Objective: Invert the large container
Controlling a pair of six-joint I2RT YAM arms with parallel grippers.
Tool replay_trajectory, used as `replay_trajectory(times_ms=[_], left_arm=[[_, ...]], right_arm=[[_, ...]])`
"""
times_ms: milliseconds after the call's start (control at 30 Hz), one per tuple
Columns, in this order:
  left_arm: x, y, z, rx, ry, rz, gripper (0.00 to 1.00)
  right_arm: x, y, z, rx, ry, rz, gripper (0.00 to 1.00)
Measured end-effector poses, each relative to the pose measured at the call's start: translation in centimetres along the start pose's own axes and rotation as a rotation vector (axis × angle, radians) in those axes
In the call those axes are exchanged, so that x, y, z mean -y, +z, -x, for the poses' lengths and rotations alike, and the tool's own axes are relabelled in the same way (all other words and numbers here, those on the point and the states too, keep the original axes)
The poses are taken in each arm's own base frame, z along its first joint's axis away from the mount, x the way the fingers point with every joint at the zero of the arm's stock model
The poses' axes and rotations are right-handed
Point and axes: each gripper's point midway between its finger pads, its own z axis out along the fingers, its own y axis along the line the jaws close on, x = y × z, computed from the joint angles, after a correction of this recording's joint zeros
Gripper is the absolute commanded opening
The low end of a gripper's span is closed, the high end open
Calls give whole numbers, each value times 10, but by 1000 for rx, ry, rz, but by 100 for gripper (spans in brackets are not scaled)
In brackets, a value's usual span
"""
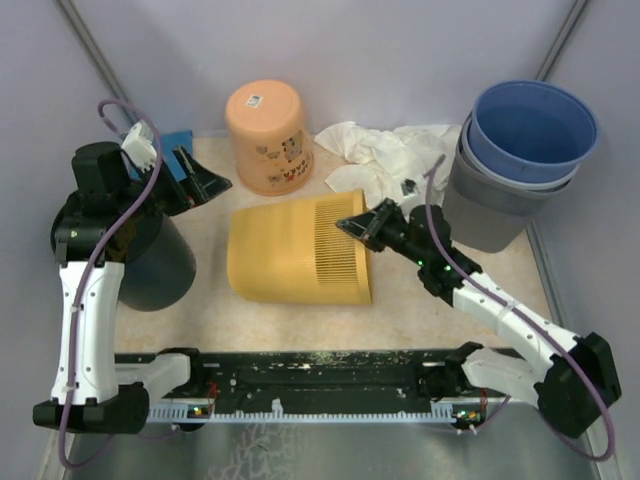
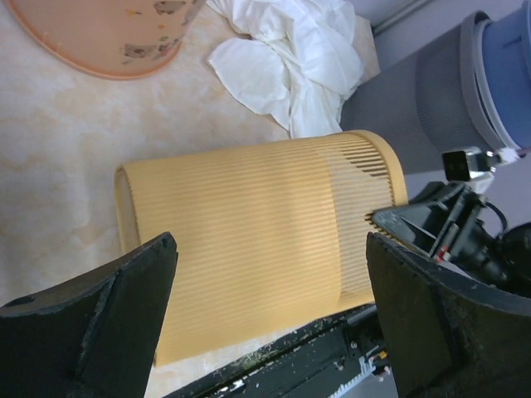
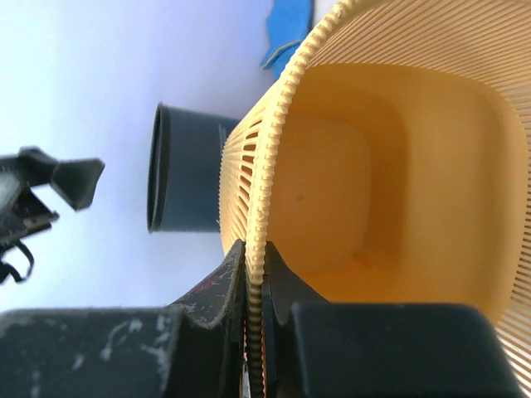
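The large yellow ribbed container [image 1: 295, 262] lies on its side in the middle of the table, its open mouth facing right. My right gripper [image 1: 360, 226] is shut on the upper part of its toothed rim. In the right wrist view the fingers pinch that rim [image 3: 255, 257], and the container's inside [image 3: 398, 166] shows. My left gripper [image 1: 200, 185] is open and empty, up above the table to the left of the container. The left wrist view looks down on the container's ribbed side [image 2: 249, 215] between the wide-open fingers [image 2: 270, 245].
An orange tub [image 1: 268, 135] stands upside down at the back. White cloth [image 1: 385, 155] lies beside it. A blue bucket [image 1: 533, 130] sits nested in a grey one [image 1: 490, 205] at the right. A dark bin [image 1: 155, 260] stands at the left. A black rail [image 1: 320, 375] runs along the near edge.
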Motion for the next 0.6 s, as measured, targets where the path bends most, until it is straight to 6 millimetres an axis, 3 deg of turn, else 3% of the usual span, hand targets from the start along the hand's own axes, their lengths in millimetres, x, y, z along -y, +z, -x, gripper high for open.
replay_trajectory(times_ms=[67,100,200,333,433,600], left_arm=[[8,4,-4,-21,1,-31,100],[12,7,-7,-33,5,-46,100],[35,20,-25,-91,41,-107,100],[54,43,-59,-190,76,-141,100],[44,56,-77,-233,80,-90,100],[13,63,-83,-225,89,46,99]], right_arm=[[26,-12,7,41,89,-22,0],[35,-21,11,64,129,-33,5],[33,-32,14,76,130,-28,37],[31,-55,13,85,64,-48,59],[40,-68,8,61,-8,-116,65],[34,-83,12,25,-129,-178,68]])
